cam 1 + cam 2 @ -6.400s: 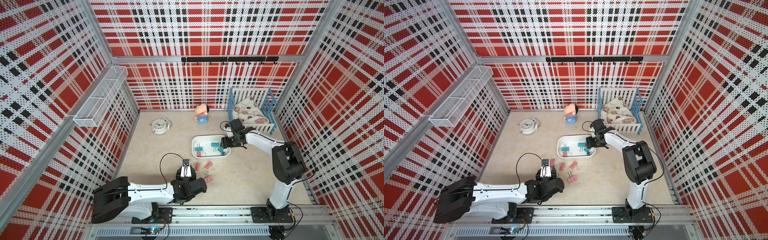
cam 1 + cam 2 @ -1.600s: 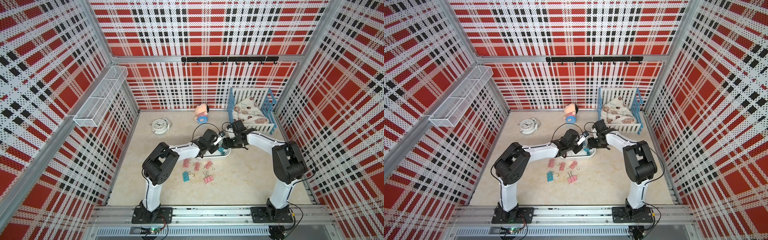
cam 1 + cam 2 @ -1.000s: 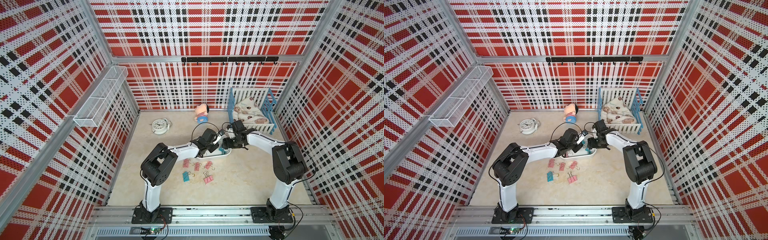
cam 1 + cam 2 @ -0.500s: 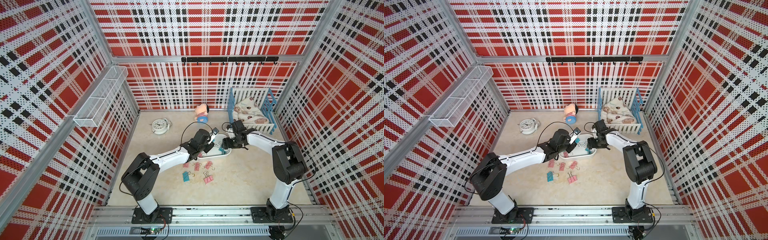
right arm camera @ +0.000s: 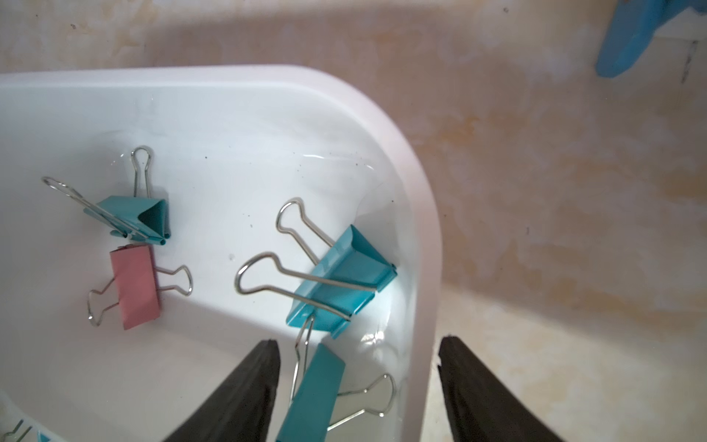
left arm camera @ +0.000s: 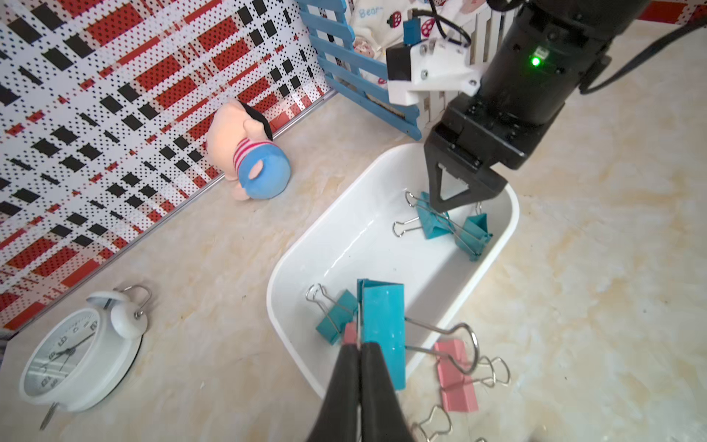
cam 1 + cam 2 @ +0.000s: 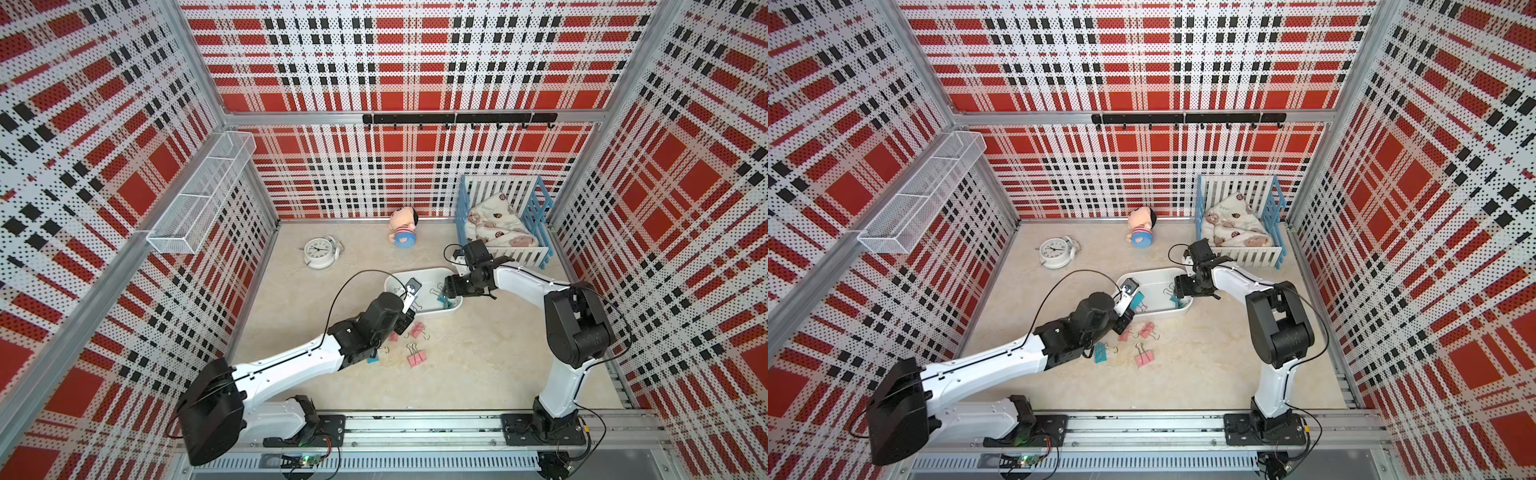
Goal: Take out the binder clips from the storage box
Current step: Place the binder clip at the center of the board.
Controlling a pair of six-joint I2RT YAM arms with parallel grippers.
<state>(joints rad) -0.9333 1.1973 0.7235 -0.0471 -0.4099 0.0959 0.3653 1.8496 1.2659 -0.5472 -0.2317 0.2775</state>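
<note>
Left wrist view: my left end effector [image 6: 359, 344] pinches a teal binder clip [image 6: 382, 325] at the rim of the storage box [image 6: 292, 268]; right end effector [image 5: 358, 340] straddles its wall, spread; in a top view pink binder clips [image 7: 417, 358] at six o'clock

Red-and-black plaid perforated walls [image 7: 395, 62] enclose a beige marbled floor [image 7: 478, 365] beneath a black hook rail [image 7: 457, 118].

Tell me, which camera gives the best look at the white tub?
The left wrist view: it shows almost the whole white tub from close by, with blue clips lying inside. In both top views the tub is small and partly covered. In the right wrist view only one rounded end shows.
</note>
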